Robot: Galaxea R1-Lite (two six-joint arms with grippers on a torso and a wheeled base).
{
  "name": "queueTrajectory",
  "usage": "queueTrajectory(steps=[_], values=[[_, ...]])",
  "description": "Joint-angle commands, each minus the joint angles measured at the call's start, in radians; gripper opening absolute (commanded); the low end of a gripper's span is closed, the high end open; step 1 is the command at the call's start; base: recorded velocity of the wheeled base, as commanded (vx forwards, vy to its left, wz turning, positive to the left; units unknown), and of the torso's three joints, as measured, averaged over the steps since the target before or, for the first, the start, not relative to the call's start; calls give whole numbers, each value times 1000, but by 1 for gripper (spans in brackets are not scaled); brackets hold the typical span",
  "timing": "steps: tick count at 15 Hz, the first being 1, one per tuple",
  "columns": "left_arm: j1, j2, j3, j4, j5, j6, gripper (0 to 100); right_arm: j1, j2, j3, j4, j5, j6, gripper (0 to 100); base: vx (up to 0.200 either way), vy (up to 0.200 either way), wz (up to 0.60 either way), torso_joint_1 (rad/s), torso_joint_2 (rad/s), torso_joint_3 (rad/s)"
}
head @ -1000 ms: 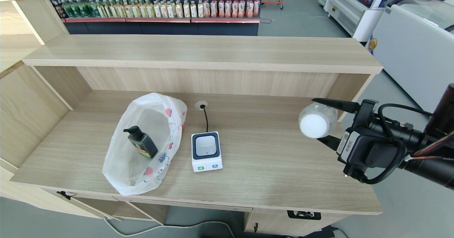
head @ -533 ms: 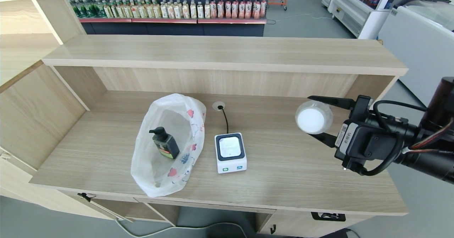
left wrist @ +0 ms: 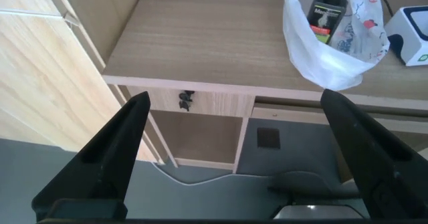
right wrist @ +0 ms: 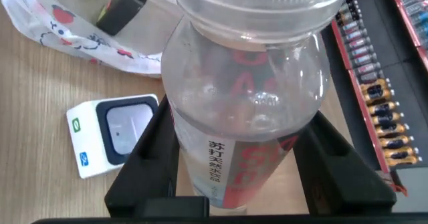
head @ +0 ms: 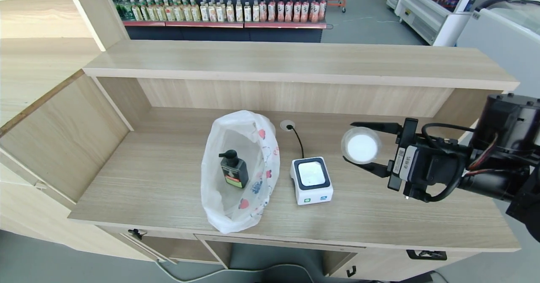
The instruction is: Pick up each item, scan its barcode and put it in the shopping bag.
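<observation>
Right gripper [head: 349, 142] was clenched on the clear bottle [head: 361, 147], held above the counter. Its long axis ran roughly across my fingers, white end up. The scanner [head: 311, 179] lay just ahead of the bottle and lower, with the shopping bag [head: 270, 165] beyond it.

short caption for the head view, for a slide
Right gripper holds a clear bottle over the counter, right of the scanner; a pump bottle already sits in the shopping bag.
</observation>
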Motion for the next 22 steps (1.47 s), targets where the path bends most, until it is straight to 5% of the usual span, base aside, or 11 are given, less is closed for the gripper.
queueTrajectory(steps=[1,8,14,22], values=[[0,0,0,0,0,0,100,-53,52,11,-1,55,-6,0,0,0,0,0,0,0],[0,0,0,0,0,-2,100,-219,143,32,-1,299,-89,0,0,0,0,0,0,0],[0,0,0,0,0,-2,100,-225,262,-22,-35,444,-100,0,0,0,0,0,0,0],[0,0,0,0,0,-2,100,-176,333,-49,-73,454,-120,0,0,0,0,0,0,0]])
